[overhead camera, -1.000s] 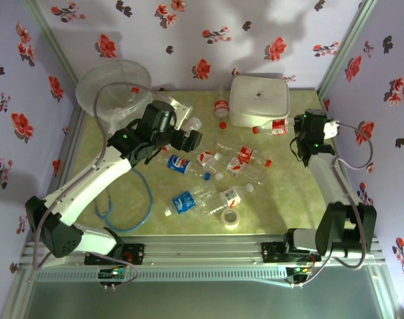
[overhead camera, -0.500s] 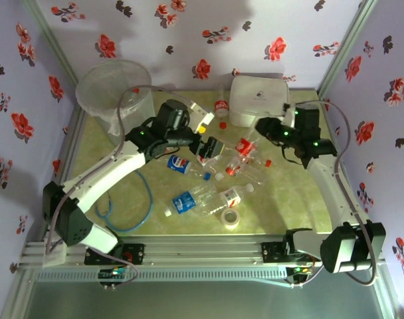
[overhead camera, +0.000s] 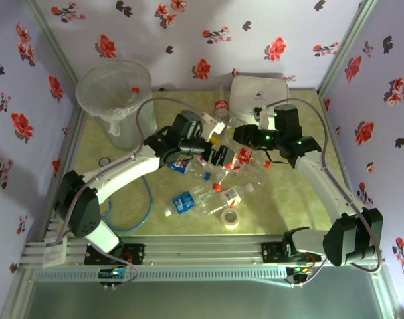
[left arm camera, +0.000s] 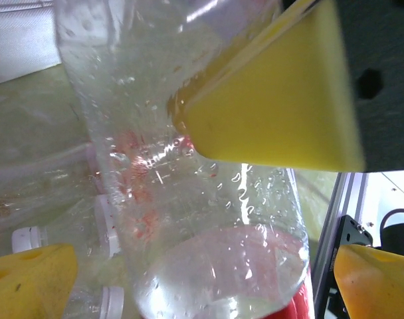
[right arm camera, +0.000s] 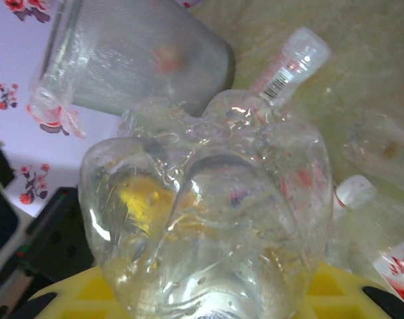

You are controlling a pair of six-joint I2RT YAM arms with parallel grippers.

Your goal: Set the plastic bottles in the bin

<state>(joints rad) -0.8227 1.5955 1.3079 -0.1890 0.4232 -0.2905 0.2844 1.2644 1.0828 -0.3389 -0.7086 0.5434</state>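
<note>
A clear plastic bottle (right arm camera: 208, 219) with its base toward the right wrist camera sits in my right gripper (right arm camera: 208, 296), which is shut on it over the middle of the table (overhead camera: 238, 135). My left gripper (overhead camera: 220, 156) is open, its yellow fingertips (left arm camera: 29, 279) wide on either side of that same bottle (left arm camera: 189, 166). Other bottles lie on the mat, two with blue labels (overhead camera: 179, 164) (overhead camera: 184, 201) and one with a red label (overhead camera: 232, 196). The bin (overhead camera: 115, 100) stands at the back left, a red cap showing inside it.
A white lidded box (overhead camera: 258, 100) sits at the back, with an upright bottle (overhead camera: 220, 106) beside it. A roll of clear tape (overhead camera: 230, 217) lies near the front. A blue cable (overhead camera: 132, 199) loops on the left. Flowered walls close in three sides.
My right gripper took a bottle from beside the white box and carried it left to the middle. My left arm swung right from the bin side and its open jaws now straddle that bottle.
</note>
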